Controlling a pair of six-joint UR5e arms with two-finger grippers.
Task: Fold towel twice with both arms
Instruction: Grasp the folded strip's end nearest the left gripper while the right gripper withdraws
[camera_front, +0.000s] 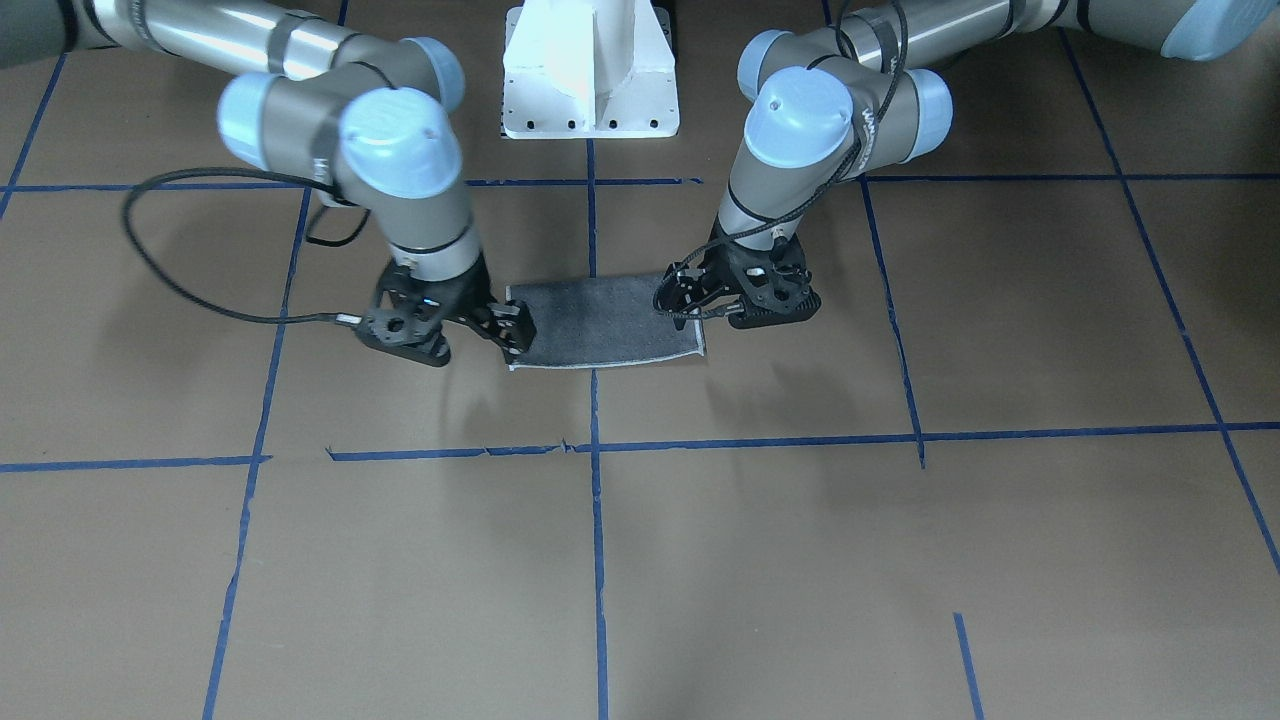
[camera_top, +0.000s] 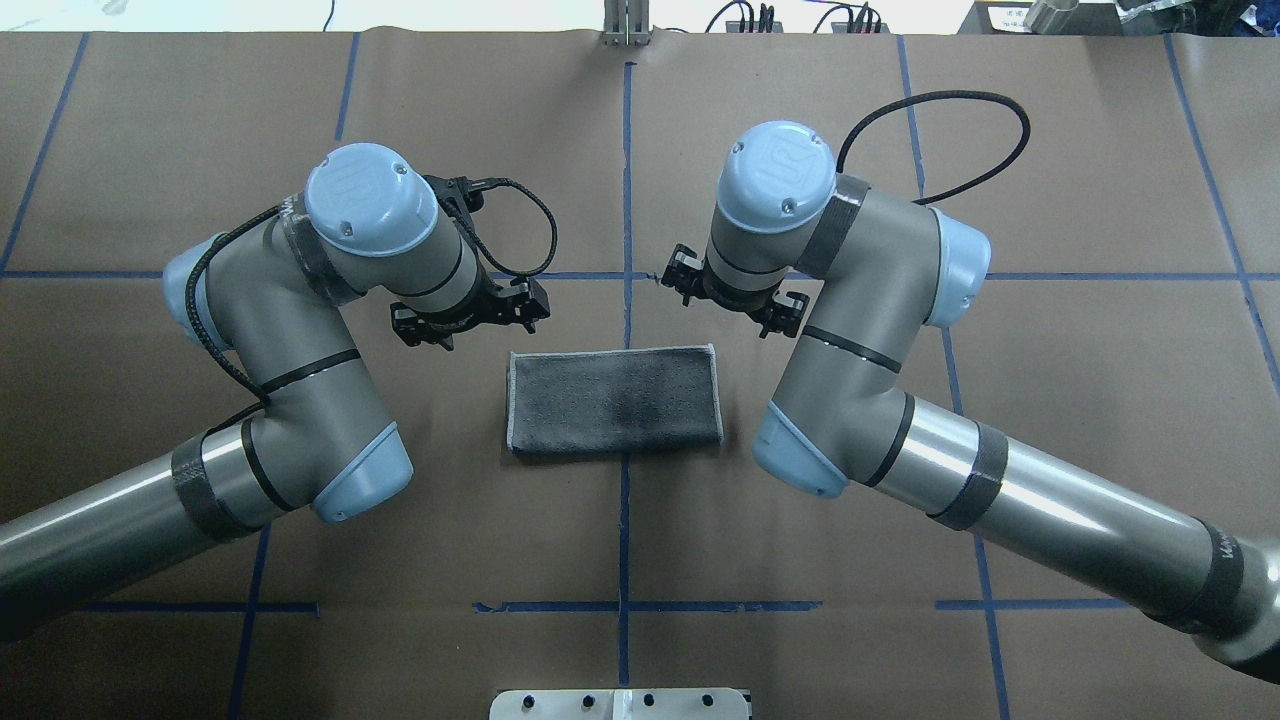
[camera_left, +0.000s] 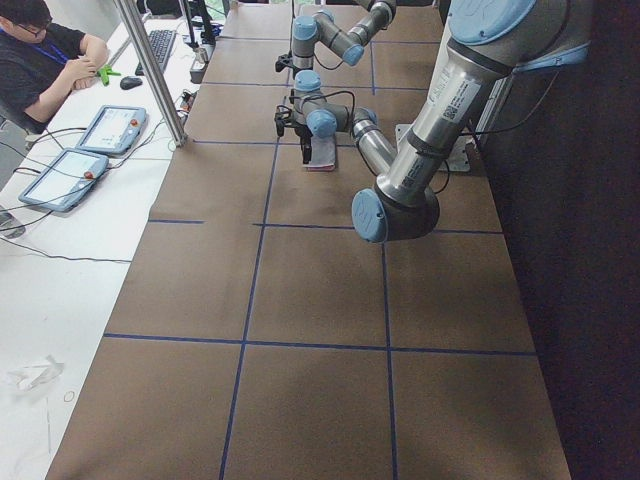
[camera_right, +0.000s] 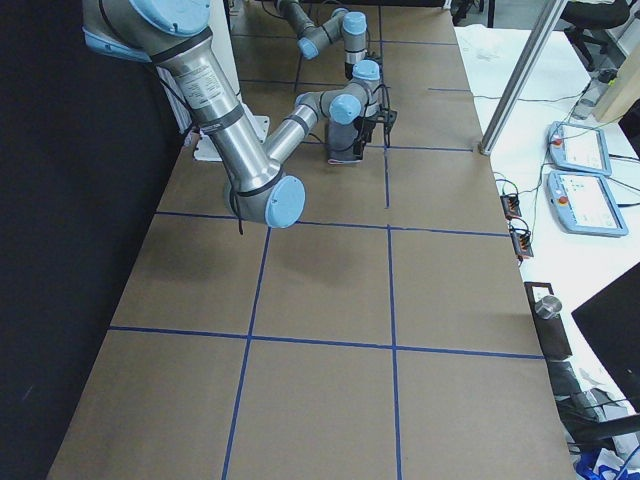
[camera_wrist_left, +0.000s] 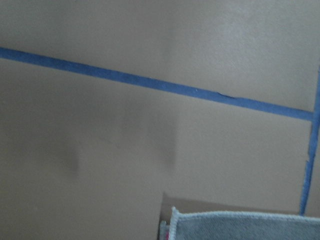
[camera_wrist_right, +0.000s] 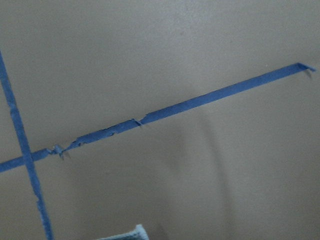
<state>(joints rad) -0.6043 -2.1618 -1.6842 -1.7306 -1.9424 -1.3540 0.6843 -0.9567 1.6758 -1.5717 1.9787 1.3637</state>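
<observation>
While it lies flat at the centre of the brown counter (camera_top: 1050, 420), the towel (camera_top: 613, 400) shows as a long rectangle with its dark grey face up. In the overhead view a pale stitched edge runs along its upper and left sides. A blue tape line (camera_top: 626, 150) runs down the middle of that frame and passes under the cloth.

The left arm (camera_top: 300, 380) bends in from the lower left of the overhead view. The left end effector (camera_top: 470, 312) sits just above and left of the towel's upper left corner, jaws spread wide and holding nothing. The right arm (camera_top: 860, 400) comes from the lower right. The right end effector (camera_top: 735, 295) is near the upper right corner, also wide and empty.

In the front-facing view one finger of the right end effector (camera_front: 450, 335) overlaps the towel's left edge, but contact cannot be told. The left end effector (camera_front: 735, 305) is at the towel's upper right corner.

At the bottom of the left wrist frame, the towel's stitched corner (camera_wrist_left: 240, 226) shows a pink-red sliver beside it. A small pale corner (camera_wrist_right: 127, 234) shows at the bottom of the right wrist frame.
</observation>
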